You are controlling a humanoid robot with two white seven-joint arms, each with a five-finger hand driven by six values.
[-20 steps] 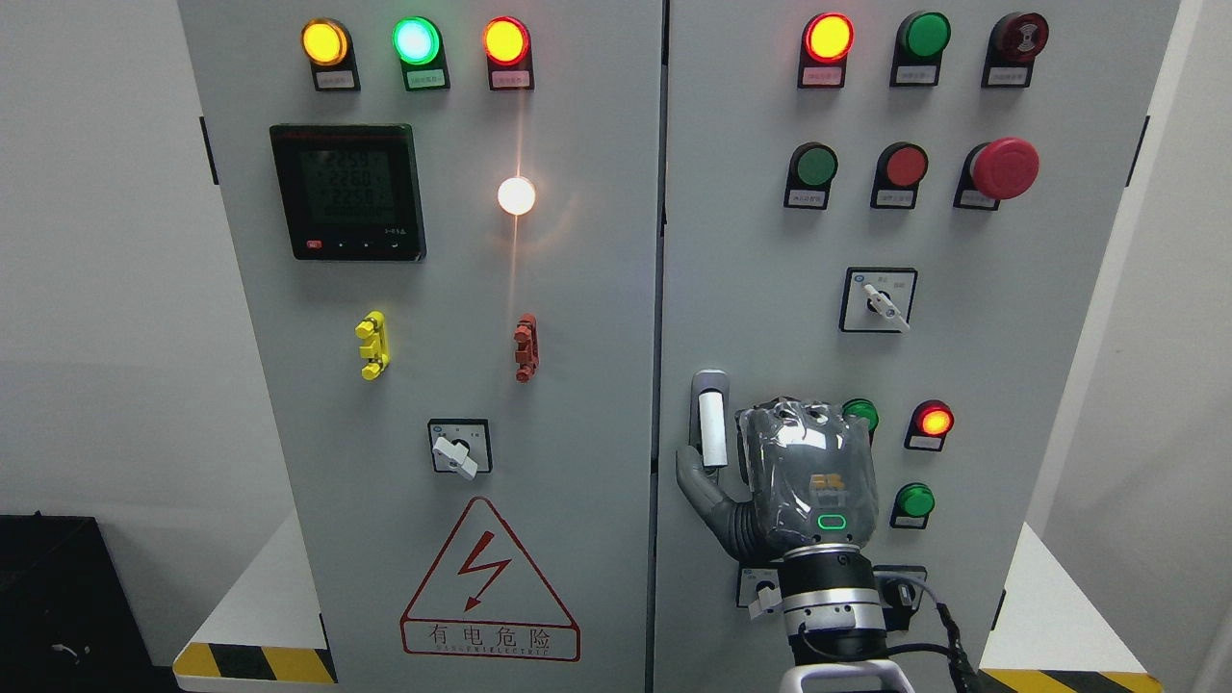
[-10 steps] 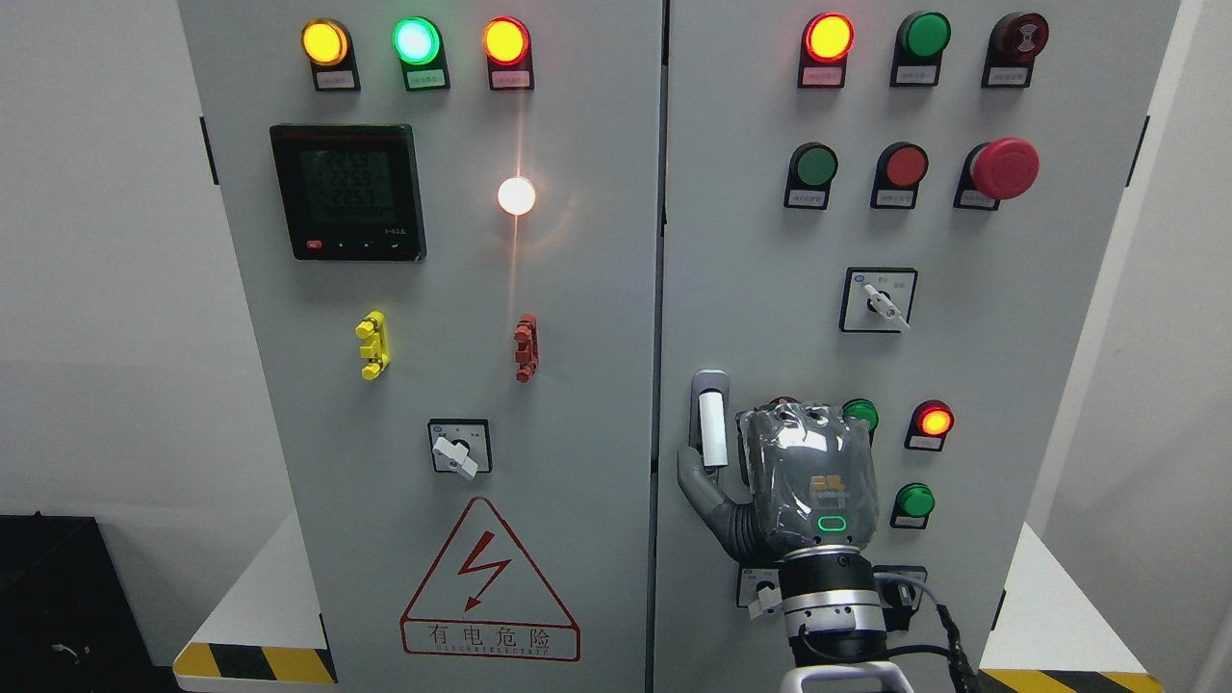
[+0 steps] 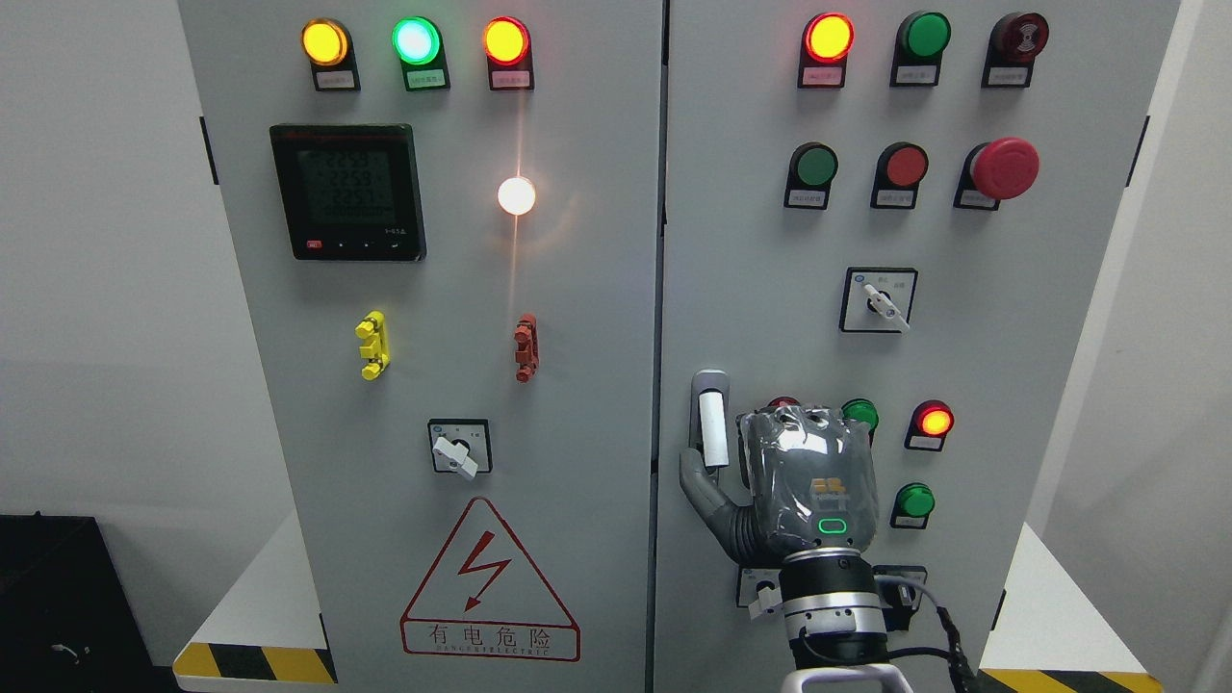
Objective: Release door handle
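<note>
Your right hand (image 3: 804,481) is resting beside the door handle (image 3: 710,423) low on the right cabinet door (image 3: 770,289), thumb under it, fingers hidden behind the hand, so grip cannot be confirmed.

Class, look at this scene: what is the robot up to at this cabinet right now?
The robot's right hand is at the door handle on the right door of the electrical cabinet. Its thumb lies just left of the handle's lower end, with the palm to the right. The curled fingers are hidden behind the hand, so whether it has let go cannot be judged. Both doors look closed. No left hand shows.
</note>
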